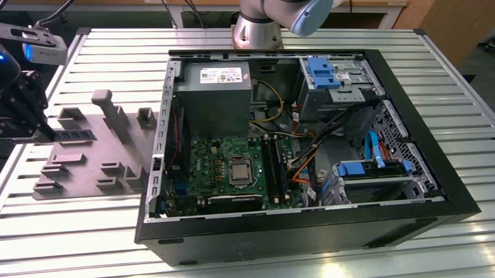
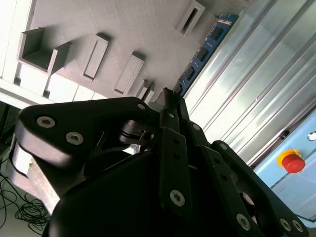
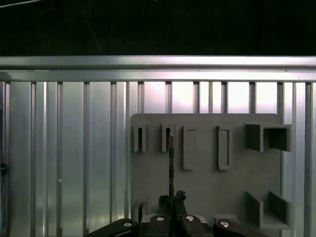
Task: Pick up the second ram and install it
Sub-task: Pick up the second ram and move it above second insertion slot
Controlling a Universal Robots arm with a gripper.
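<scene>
Gripping the second ram [image 2: 202, 53], the fingers [image 2: 169, 111] hide its near end.

Bright overhead light; glare streaks on metal table [image 1: 325, 269].

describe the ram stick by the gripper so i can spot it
On the exterior view's left, beside the open computer case, lies a grey holder plate. The second ram is the slim dark stick there, one end at the gripper; its neighbours are grey moulded blocks.
</scene>
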